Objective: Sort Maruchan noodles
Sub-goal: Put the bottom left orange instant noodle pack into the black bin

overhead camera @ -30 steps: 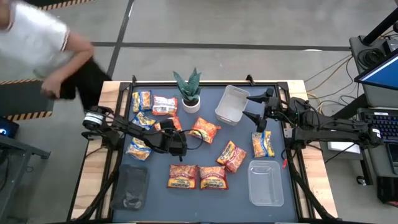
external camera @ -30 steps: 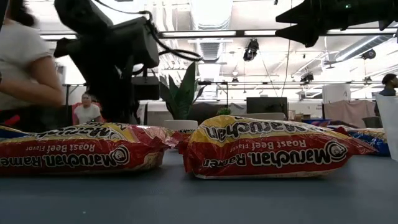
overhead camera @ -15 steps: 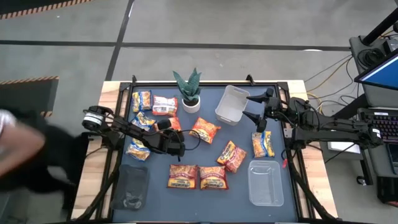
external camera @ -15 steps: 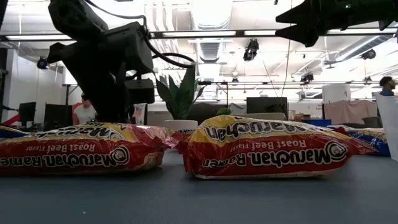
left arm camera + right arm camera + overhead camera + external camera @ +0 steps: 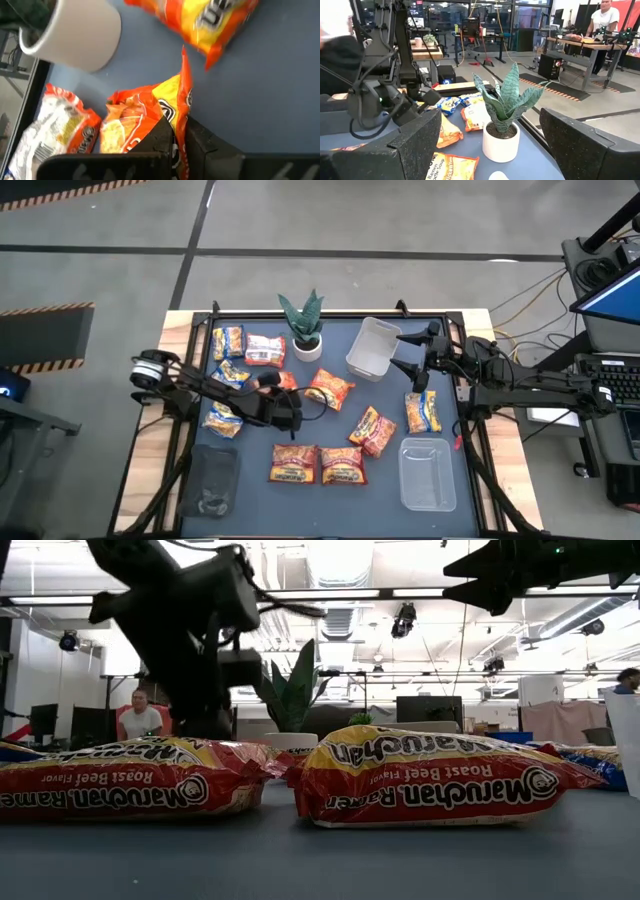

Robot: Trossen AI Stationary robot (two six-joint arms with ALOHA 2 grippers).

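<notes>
Several Maruchan noodle packets lie flat on the blue table (image 5: 330, 500): orange ones (image 5: 330, 388) (image 5: 372, 430) (image 5: 294, 463), yellow-and-blue ones (image 5: 228, 340) (image 5: 423, 410), and a red-and-white one (image 5: 265, 348). My left gripper (image 5: 181, 142) is shut on an orange packet (image 5: 275, 380) beside the plant pot (image 5: 75, 35). My right gripper (image 5: 408, 352) hangs open above the table's far right, by a tilted white bin (image 5: 372, 348), with nothing between its fingers (image 5: 415, 145). My left gripper pinches the orange packet's sealed end edge (image 5: 182, 117) between its two fingers (image 5: 162, 137). They come slanting down from the table's left side. That edge stands up in the hold and the wrapper is crumpled; the rest of the packet (image 5: 130, 125) seems to lie on the table.
A potted green plant (image 5: 303, 330) stands at the far middle. A clear bin (image 5: 428, 473) sits near right and a darker one (image 5: 210, 480) near left. Two orange packets (image 5: 420, 775) (image 5: 130, 775) lie close to the near edge. People show in the room behind.
My left gripper has shut on the orange packet's edge, and the left arm has risen and tipped a little in the low view. A person at the table's far left has moved out of view. My right gripper has kept still.
</notes>
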